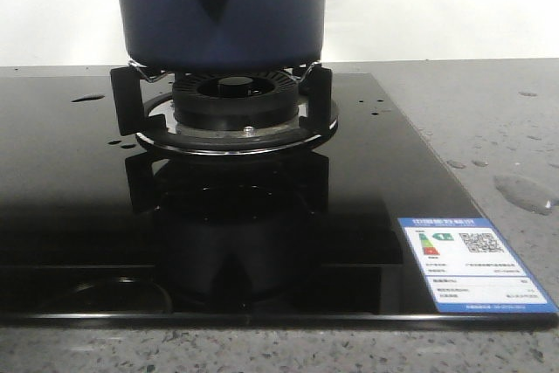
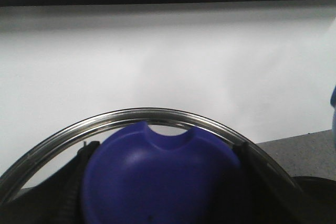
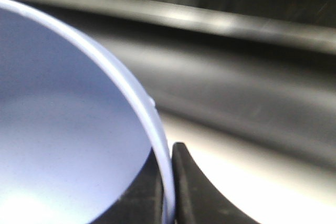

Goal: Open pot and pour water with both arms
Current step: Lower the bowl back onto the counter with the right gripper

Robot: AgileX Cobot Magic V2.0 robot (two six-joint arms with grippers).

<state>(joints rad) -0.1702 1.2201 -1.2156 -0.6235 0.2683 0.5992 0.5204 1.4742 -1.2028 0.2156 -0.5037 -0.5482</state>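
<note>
Two claws were busy while the pot (image 1: pixel 220 10) sat on the burner stand (image 1: pixel 234 111) at upper centre of the front view, steady for pouring. Left claw (image 2: pixel 157 182) was clamped on the glass lid's (image 2: pixel 63 137) blue knob (image 2: pixel 157 177), judging by its framing fingers (image 2: pixel 71 192). Right claw (image 3: pixel 169 182) pinched the pale bowl's (image 3: pixel 63 129) rim. Water (image 1: pixel 522 191) lay as drops on the grey worktop (image 1: pixel 489 120) at right.

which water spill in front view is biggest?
The glossy clear puddle on the grey speckled counter, right of the black glass hob; the other spills are only small drops.
</note>
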